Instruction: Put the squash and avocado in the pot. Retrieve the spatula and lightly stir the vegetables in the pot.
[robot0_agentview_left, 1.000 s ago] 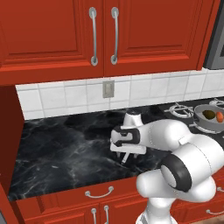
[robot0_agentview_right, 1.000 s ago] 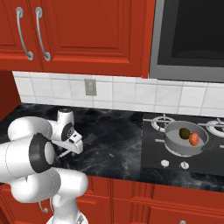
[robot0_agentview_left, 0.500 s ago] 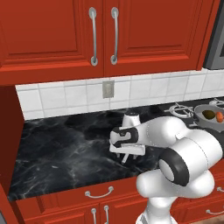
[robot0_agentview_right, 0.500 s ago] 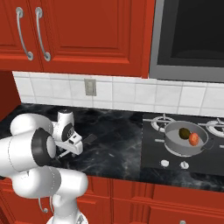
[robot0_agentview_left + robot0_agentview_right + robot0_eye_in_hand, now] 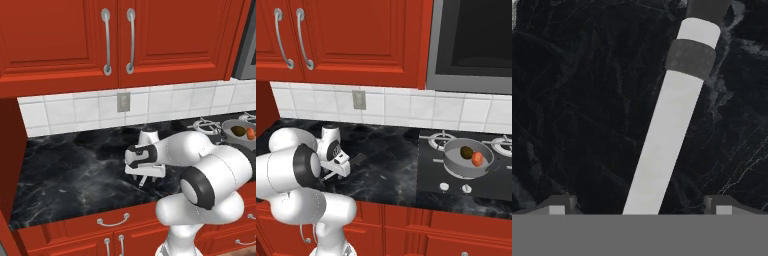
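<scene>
The spatula point(image 5: 662, 145) lies on the black counter, its pale handle running up the hand view to a dark band and a dark neck at the top. My gripper point(image 5: 639, 205) is open just above it, one fingertip on each side of the handle and neither touching. From the base views the gripper point(image 5: 142, 180) point(image 5: 331, 175) points down at the counter, and the spatula's dark blade point(image 5: 357, 159) sticks out beside it. Far to the right on the stove, the grey pot point(image 5: 456, 167) point(image 5: 229, 125) holds the avocado point(image 5: 467, 152) point(image 5: 238, 131) and the squash point(image 5: 477, 159) point(image 5: 249, 133).
The black stove point(image 5: 436, 175) with burner grates and knobs lies to the right of the marble counter point(image 5: 70, 170). Red cabinets point(image 5: 115, 40) hang above, and a microwave point(image 5: 476, 40) sits over the stove. A red side wall point(image 5: 10, 165) closes the counter's left end.
The hand has sunk slightly toward the spatula handle while the elbow swung away from the camera. The jaws stay open, and the pot and vegetables have not moved.
</scene>
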